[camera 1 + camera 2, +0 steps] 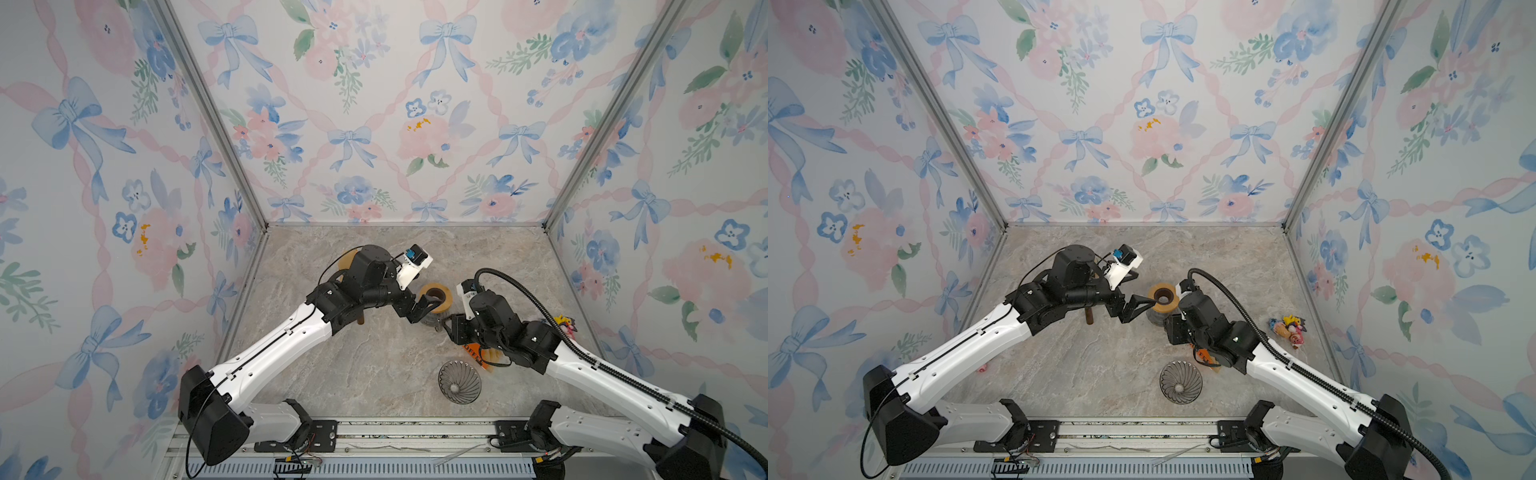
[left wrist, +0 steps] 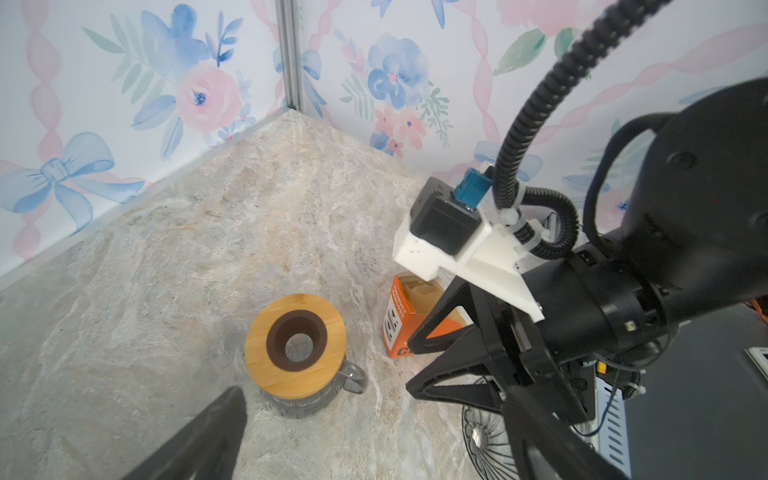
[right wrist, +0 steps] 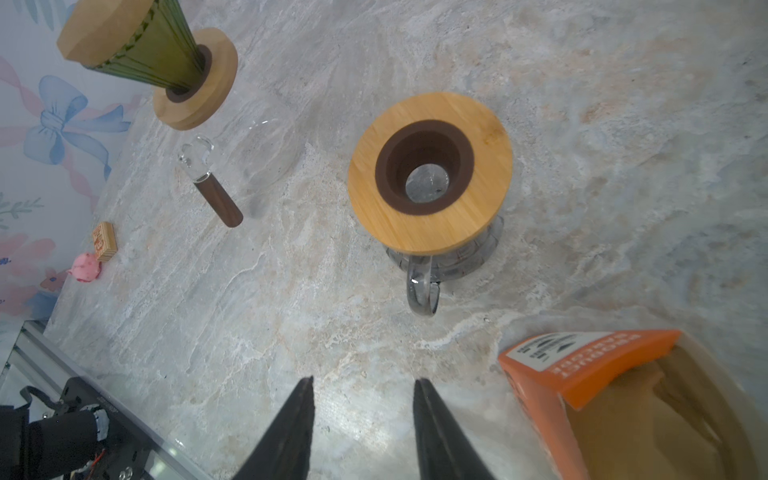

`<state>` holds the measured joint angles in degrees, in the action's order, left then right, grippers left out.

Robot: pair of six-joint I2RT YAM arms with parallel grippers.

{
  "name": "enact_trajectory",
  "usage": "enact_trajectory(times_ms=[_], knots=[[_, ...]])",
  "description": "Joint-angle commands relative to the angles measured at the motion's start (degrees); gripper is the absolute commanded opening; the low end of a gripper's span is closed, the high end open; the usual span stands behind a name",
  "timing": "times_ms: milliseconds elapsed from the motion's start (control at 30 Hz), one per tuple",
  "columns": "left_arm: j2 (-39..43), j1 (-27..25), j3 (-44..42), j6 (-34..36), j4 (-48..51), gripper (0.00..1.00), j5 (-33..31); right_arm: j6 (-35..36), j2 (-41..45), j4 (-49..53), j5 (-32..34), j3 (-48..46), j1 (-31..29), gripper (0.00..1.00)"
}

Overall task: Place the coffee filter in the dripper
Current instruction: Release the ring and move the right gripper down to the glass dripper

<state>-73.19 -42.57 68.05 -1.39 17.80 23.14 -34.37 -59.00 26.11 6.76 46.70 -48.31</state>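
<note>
Brown paper coffee filters (image 3: pixel 665 424) sit inside an open orange box (image 1: pixel 473 353) lying under my right arm. A dark ribbed dripper cone (image 1: pixel 459 381) rests alone on the marble near the front. A wooden collar (image 3: pixel 432 232) with a brown inner ring tops a grey glass jug in the middle. My left gripper (image 1: pixel 430 309) hovers wide open just left of that collar, holding nothing. My right gripper (image 3: pixel 363 380) is open and empty, well above bare marble between the jug and the box.
A green cone dripper on a wooden collar (image 3: pixel 141 45) and a clear glass server with a wooden handle (image 3: pixel 218 199) stand at the back left under my left arm. A pink toy (image 3: pixel 85 268), a wooden block (image 3: pixel 104 247) and toy figures (image 1: pixel 1287 328) lie near the side walls.
</note>
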Motion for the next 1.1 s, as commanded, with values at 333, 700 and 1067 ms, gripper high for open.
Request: enact_trajectory(times_ms=[333,700,1067], knots=[[6.7,-1.1,-11.7,2.8,0.3,0.98,3.4,-9.9,16.8,15.9,6.7,-7.6,-4.9,0.46],[7.2,-4.4,-12.0,2.6,0.4,0.98,-0.5,-15.8,19.8,22.7,-0.8,-11.7,-5.2,0.49],[6.5,-4.8,-11.9,2.5,0.4,0.98,-1.6,-17.9,18.1,19.6,-5.6,-16.8,-5.4,0.47]])
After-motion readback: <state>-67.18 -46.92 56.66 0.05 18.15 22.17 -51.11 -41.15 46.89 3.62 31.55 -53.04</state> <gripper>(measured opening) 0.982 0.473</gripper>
